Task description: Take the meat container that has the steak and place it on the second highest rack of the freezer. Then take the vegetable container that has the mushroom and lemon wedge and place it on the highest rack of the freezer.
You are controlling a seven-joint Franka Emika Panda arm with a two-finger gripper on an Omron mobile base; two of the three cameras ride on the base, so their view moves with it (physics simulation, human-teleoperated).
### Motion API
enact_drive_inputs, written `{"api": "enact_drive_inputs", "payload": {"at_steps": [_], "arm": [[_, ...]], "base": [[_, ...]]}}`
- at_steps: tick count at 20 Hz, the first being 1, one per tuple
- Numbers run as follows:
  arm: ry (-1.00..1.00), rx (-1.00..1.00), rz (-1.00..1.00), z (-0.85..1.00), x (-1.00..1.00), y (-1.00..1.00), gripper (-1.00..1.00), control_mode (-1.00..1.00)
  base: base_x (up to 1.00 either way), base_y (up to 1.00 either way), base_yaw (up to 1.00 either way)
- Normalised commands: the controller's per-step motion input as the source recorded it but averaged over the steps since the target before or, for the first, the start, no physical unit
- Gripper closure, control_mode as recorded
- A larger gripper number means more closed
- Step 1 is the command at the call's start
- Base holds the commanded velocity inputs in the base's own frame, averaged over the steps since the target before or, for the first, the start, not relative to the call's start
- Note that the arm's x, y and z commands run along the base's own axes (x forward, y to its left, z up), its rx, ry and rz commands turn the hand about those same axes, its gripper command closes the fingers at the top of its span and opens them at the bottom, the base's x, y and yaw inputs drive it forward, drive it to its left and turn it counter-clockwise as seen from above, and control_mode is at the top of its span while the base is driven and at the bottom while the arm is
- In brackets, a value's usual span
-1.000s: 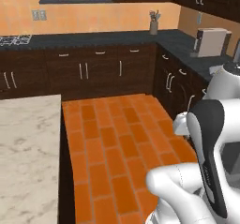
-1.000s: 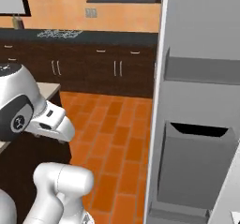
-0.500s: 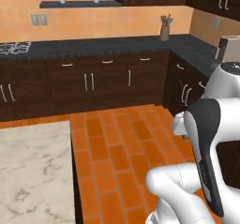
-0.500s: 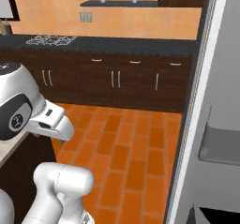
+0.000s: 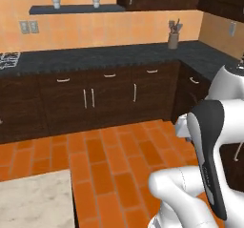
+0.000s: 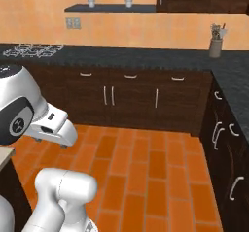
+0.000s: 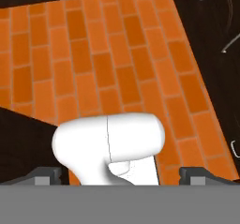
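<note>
Left base view: the arm [image 5: 209,146] rises folded at the lower right, above an orange brick floor [image 5: 109,160]. A dark counter [image 5: 105,55] runs along the back wall over dark cabinets [image 5: 95,98] with pale handles. A utensil holder [image 5: 173,38] stands on the counter near the corner, a stove [image 5: 7,57] sits at the far left, and two cups [image 5: 56,0] stand on a wall shelf [image 5: 76,8]. A marble island [image 5: 33,201] corner lies at the lower left. Right base view: the arm [image 6: 34,114] occupies the lower left, over the same floor [image 6: 146,168]. The counter [image 6: 146,56], stove [image 6: 31,49], shelf [image 6: 112,7] and utensil holder [image 6: 216,44] line the back wall, and more cabinets [image 6: 228,148] run down the right side. Hand view: the gripper [image 7: 119,174] points down at the floor [image 7: 93,63]. Its two fingertips [image 7: 47,174] stand at the far bottom corners, spread to full width, with nothing between them and nothing touched. Dark cabinets [image 7: 215,40] lie at the right edge. The freezer, the containers and their contents cannot be located from these views.
</note>
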Motion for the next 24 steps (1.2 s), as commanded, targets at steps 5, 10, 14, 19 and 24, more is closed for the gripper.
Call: {"api": "enact_drive_inputs", "payload": {"at_steps": [5,10,14,19,24], "arm": [[0.0,0.0,0.0,0.0,0.0,0.0,-1.0,1.0],[0.0,0.0,0.0,0.0,0.0,0.0,-1.0,1.0],[0.0,0.0,0.0,0.0,0.0,0.0,-1.0,1.0],[0.0,0.0,0.0,0.0,0.0,0.0,-1.0,1.0],[0.0,0.0,0.0,0.0,0.0,0.0,-1.0,1.0]], "base": [[0.81,-0.01,-0.51],[0.53,0.0,-0.69],[0.52,0.0,-0.7],[0.57,0.0,-0.68],[0.66,0.06,-0.65]]}}
